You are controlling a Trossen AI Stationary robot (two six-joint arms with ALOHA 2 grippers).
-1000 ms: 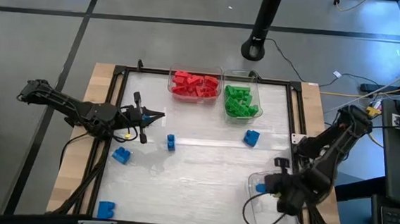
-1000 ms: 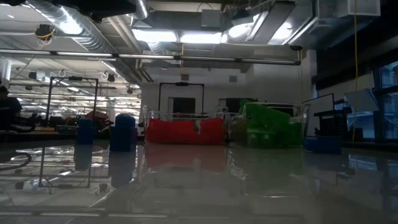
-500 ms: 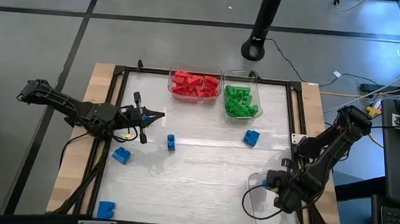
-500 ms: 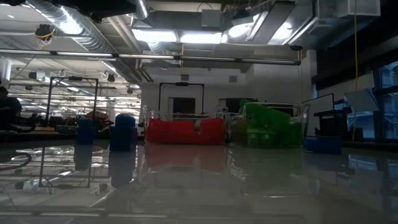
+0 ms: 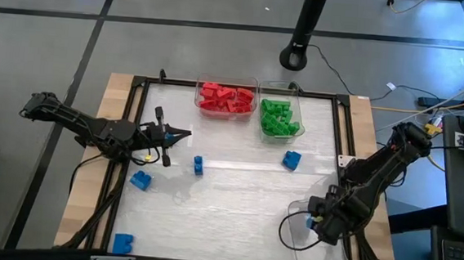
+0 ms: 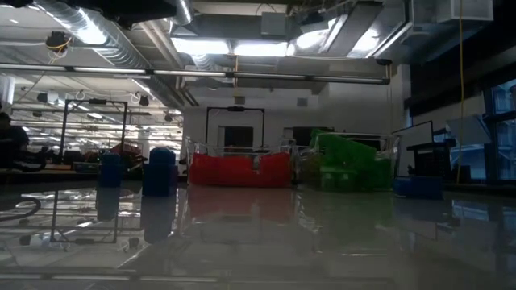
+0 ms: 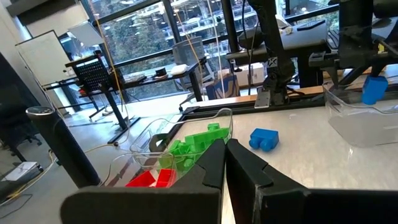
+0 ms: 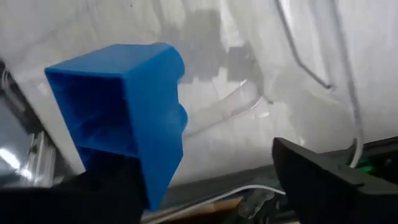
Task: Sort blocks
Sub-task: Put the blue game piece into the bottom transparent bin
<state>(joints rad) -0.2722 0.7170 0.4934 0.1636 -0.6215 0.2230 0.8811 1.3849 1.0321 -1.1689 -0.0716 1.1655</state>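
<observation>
Right gripper (image 5: 314, 223) over clear bin (image 5: 293, 247) at worktop (image 5: 226, 211) 5 o'clock; jaws spread, blue block (image 8: 127, 106) against one finger, hollow underside showing. Left gripper (image 5: 184, 134) at 9 o'clock, jaws pressed together, empty. Loose blue blocks (image 5: 292, 160) lie mid-worktop.

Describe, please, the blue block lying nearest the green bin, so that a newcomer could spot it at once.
Find the two bins at the table's far edge, the red bin beside the green bin. Just in front of the green one lies a blue block on the white table. It is the only loose block on the right half.
</observation>
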